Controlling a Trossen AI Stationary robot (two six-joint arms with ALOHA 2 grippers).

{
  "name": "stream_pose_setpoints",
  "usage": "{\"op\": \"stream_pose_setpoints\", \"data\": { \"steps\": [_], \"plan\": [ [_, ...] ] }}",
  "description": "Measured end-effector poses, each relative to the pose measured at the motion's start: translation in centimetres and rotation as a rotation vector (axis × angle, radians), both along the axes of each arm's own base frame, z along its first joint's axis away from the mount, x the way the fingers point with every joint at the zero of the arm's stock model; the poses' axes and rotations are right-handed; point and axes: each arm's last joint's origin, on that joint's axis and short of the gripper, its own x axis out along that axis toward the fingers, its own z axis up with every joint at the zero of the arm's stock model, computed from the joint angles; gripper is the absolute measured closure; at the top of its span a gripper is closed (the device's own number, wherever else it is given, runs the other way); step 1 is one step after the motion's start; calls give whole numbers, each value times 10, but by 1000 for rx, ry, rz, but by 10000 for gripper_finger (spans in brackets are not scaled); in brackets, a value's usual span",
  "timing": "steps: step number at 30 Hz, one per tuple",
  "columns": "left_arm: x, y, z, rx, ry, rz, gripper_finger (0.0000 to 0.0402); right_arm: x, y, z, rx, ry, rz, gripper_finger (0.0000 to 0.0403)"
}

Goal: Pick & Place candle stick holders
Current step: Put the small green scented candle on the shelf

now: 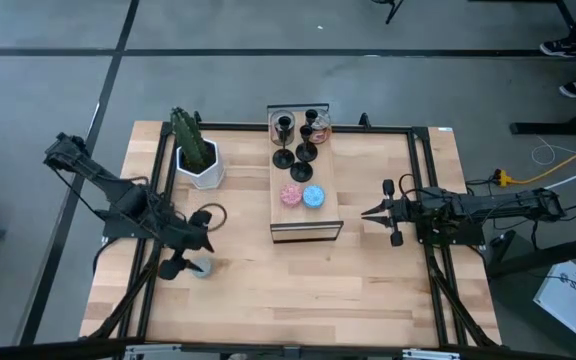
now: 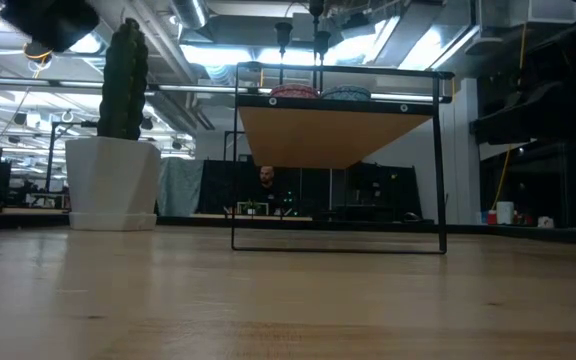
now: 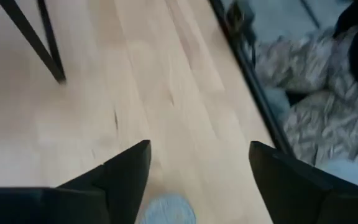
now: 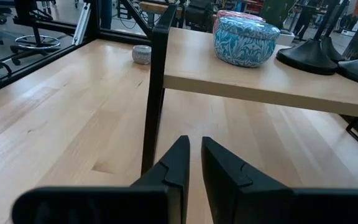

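Spanning a black-framed cell over grey floor, the light wooden table (image 1: 268, 280) carries a raised wooden shelf (image 1: 323, 212) at its far middle. Three black candle stick holders (image 1: 305, 152) stand upright at the shelf's far end, stems vertical, beyond pink and blue tins (image 1: 314, 196). Left gripper (image 1: 190, 258) hovers spread over a pale disc (image 3: 165, 211) near the left edge; right gripper (image 1: 370, 213), nearly closed, holds nothing beside the shelf

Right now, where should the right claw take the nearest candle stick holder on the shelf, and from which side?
Probably grip the thin stem of the front candle stick holder, above its round base. It stands upright on the raised shelf, so come level from the right claw's side, clear of the blue tin.
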Motion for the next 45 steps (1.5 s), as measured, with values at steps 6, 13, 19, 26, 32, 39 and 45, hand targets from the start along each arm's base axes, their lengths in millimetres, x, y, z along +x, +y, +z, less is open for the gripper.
{"op": "stream_pose_setpoints", "data": {
  "steps": [6,13,19,26,32,39,45],
  "plan": [
    [-1,-10,-19,86,167,-34,105,0,0,0,0,0,0,358],
    [8,-22,-43,214,300,-41,98,0,0,0,0,0,0,357],
    [18,-34,-65,285,400,-44,98,0,0,0,-1,0,0,357],
    [24,-46,-89,374,490,-64,98,0,0,0,-1,0,-1,357],
    [27,-52,-104,432,538,-73,98,0,0,0,-1,0,-2,357],
    [27,-57,-111,477,546,-77,97,0,0,0,-1,0,-2,357],
    [26,-58,-112,492,534,-79,97,0,0,0,-2,0,-2,357]
  ]
}}
